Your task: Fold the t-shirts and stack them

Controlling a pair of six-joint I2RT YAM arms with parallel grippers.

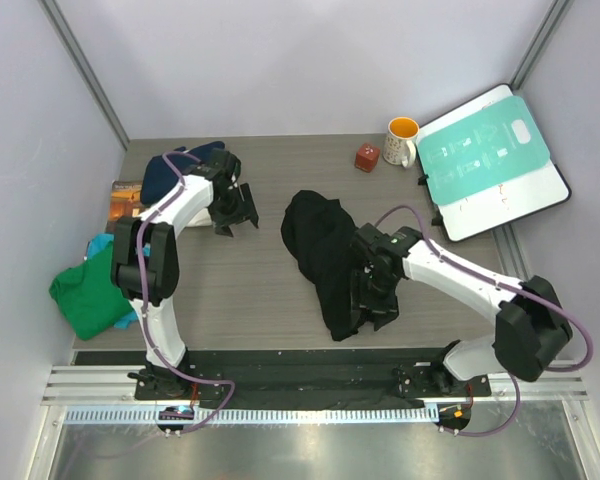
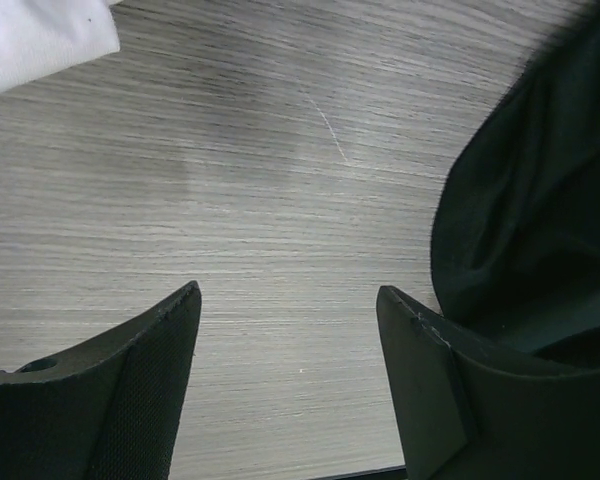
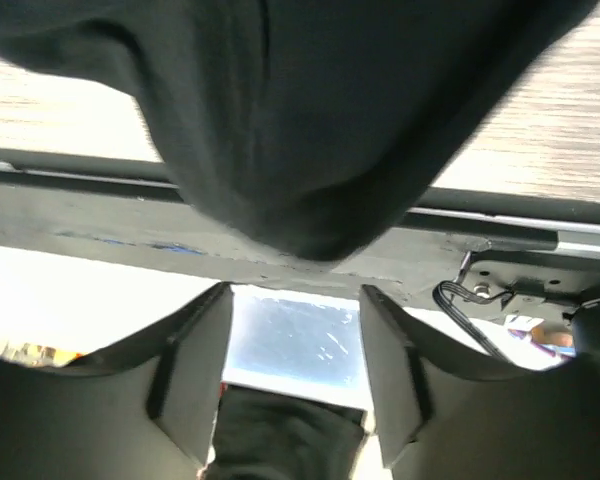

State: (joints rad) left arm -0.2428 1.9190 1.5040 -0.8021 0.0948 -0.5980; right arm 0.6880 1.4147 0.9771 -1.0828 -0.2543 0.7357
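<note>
A black t-shirt lies crumpled in the middle of the table. My right gripper is at its near right edge, jaws open; in the right wrist view black cloth fills the top. My left gripper is open and empty over bare table left of the shirt; in the left wrist view the shirt is at the right. A navy t-shirt, a teal one and a green one lie at the left.
A small brown book lies by the navy shirt. A teal-and-white board lies at the back right, with an orange-lined mug and a red cube beside it. The black base rail runs along the near edge.
</note>
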